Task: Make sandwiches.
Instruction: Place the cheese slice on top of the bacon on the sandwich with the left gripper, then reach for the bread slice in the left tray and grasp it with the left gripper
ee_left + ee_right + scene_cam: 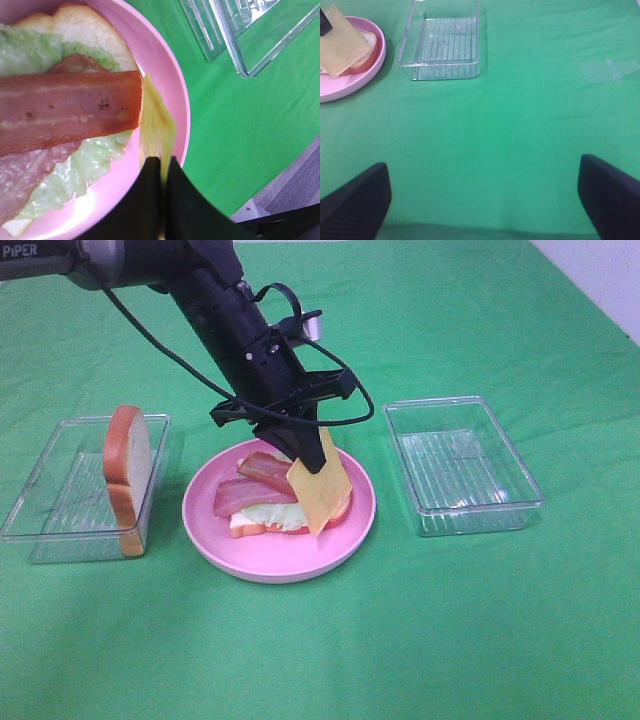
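Note:
On the pink plate [262, 558] lies a bread slice [246, 529] with green lettuce [265, 514] and two bacon strips [250, 495] on it. My left gripper [308, 462] is shut on a yellow cheese slice [322, 494], which hangs tilted over the plate's right side, its lower edge beside the bacon. The left wrist view shows the cheese [156, 135] edge-on between the black fingers [142, 200], beside the bacon [70, 107], lettuce [75, 172] and bread [85, 25]. A second bread slice [127, 477] stands upright in the left tray [70, 525]. My right gripper [485, 197] is open and empty above the green cloth.
A clear empty tray [462, 465] stands right of the plate; it also shows in the right wrist view [442, 42]. The plate's edge [355, 80] and the cheese [340, 42] show in that view too. Green cloth [430, 640] covers the table.

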Robot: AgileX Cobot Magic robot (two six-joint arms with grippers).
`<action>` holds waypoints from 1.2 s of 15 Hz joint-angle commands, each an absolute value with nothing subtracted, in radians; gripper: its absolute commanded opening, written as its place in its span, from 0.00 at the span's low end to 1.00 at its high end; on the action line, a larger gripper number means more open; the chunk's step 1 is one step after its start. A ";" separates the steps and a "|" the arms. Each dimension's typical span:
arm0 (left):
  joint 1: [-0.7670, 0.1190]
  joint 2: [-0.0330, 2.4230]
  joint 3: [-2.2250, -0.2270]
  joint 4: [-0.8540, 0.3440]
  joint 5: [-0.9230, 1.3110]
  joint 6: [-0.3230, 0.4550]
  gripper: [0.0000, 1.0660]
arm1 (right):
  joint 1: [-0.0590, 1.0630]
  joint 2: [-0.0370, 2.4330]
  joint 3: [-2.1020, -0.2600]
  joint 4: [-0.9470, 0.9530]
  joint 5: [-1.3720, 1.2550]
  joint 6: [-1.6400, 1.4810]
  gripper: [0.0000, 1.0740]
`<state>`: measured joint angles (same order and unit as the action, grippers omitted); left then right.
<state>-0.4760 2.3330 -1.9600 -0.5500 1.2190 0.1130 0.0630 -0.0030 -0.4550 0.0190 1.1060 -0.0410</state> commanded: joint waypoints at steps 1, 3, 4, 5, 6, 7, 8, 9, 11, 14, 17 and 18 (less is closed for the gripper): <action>-0.482 2.335 -1.952 -0.478 1.190 0.119 0.00 | 0.060 -0.035 -0.452 0.020 1.101 -0.049 0.90; -0.482 2.335 -1.952 -0.426 1.172 0.119 0.00 | 0.060 -0.035 -0.452 0.020 1.101 -0.049 0.90; -0.482 2.335 -1.952 -0.353 1.142 0.119 0.00 | 0.060 -0.035 -0.452 0.020 1.101 -0.049 0.90; -0.482 2.335 -1.952 -0.353 1.142 0.119 0.00 | 0.060 -0.035 -0.452 0.020 1.101 -0.049 0.90; -0.482 2.335 -1.952 -0.329 1.122 0.119 0.00 | 0.060 -0.035 -0.452 0.020 1.101 -0.049 0.90; -0.482 2.335 -1.952 -0.328 1.116 0.119 0.00 | 0.060 -0.035 -0.452 0.020 1.101 -0.049 0.90; -0.482 2.335 -1.952 -0.328 1.116 0.119 0.00 | 0.060 -0.035 -0.452 0.020 1.101 -0.049 0.90; -0.482 2.335 -1.952 -0.327 1.116 0.119 0.00 | 0.060 -0.035 -0.452 0.020 1.101 -0.049 0.90; -0.482 2.335 -1.952 -0.323 1.116 0.119 0.10 | 0.060 -0.035 -0.452 0.020 1.101 -0.049 0.90; -0.482 2.324 -1.967 -0.307 1.121 0.085 0.92 | 0.060 -0.035 -0.452 0.020 1.101 -0.049 0.90; -0.482 2.294 -2.038 -0.255 1.169 0.066 0.95 | 0.060 -0.035 -0.452 0.020 1.101 -0.049 0.90; -0.482 2.280 -2.098 -0.253 1.262 0.066 0.95 | 0.060 -0.035 -0.452 0.020 1.101 -0.049 0.90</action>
<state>-0.4780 2.2930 -2.0910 -0.2490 1.2000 0.0720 0.0630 -0.0030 -0.4550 0.0190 1.1060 -0.0410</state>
